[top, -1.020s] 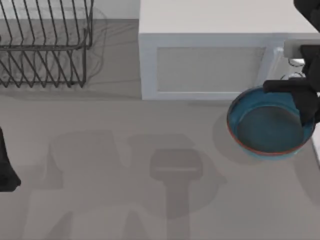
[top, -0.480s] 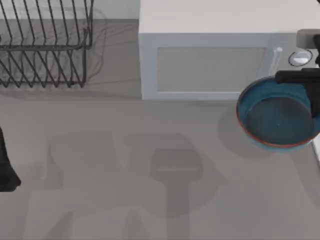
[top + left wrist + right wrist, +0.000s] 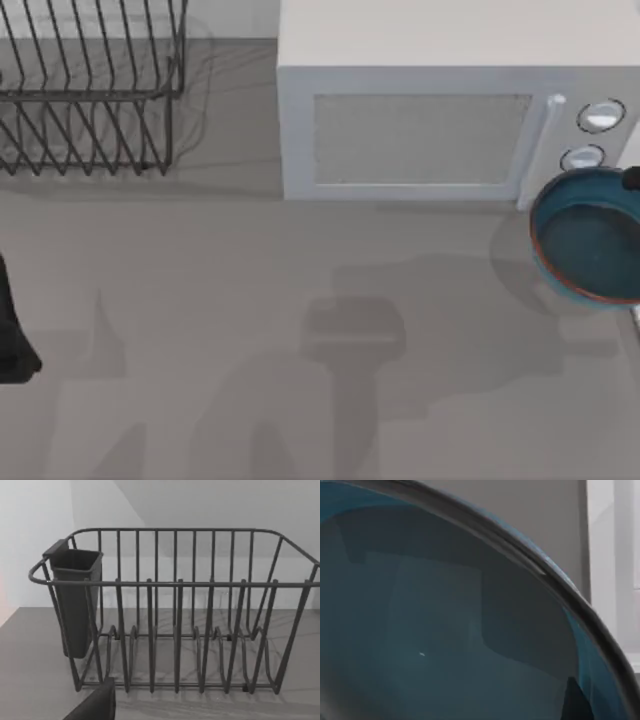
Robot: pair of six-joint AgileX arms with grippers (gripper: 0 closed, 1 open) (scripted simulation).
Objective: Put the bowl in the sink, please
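1. Task object. The bowl is at the right edge of the top view, mid-height, and the frame edge cuts off its right part. Its outline is round, so no long axis can be assigned. The opening faces up toward the overhead camera: the dark teal interior and the thin reddish-brown rim are visible. The upper rim overlaps the lower right corner of the microwave, just below the lower knob. A shadow lies on the counter to the left of and below the bowl, offset from it, which places the bowl above the surface. In the right wrist view, the interior of the bowl is seen at close range, with the rim running diagonally from upper left to lower right.

2. Right gripper. A dark part of it sits at the upper right rim of the bowl, at the right frame edge. It is clamped on the bowl rim and carries the bowl.

3. Sink. A pale strip at the right edge, directly below the bowl in the frame.

4. Left arm. Parked at the left edge, lower half. The left gripper faces the dish rack; whether it is released or clenched cannot be determined. A dark cutlery cup hangs at one end of the rack. In the top view, the rack is at the upper left.
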